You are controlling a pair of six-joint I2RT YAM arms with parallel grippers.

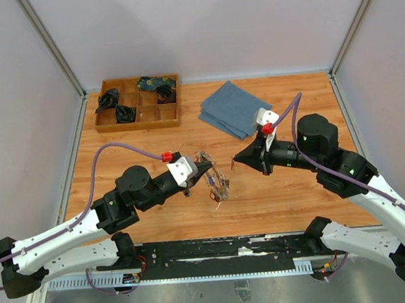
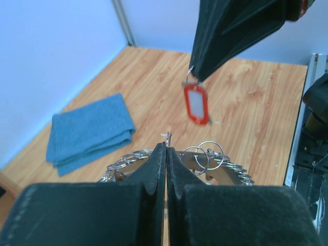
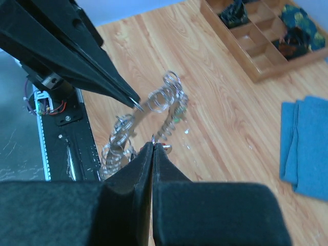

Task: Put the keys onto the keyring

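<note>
My left pincer (image 1: 206, 167) was clamped shut on the keyring (image 1: 218, 184), located at frame centre in the top view. My right pincer (image 1: 236, 158), just right of it, was closed on a red-tagged key (image 2: 196, 104), seen upper centre in the left wrist view.

Both arms reach inward from the near edge of the table, elbows bent. The left pincer (image 1: 208, 166) and right pincer (image 1: 236, 158) point tip to tip (near, not touching), each with jaws pressed together.
</note>
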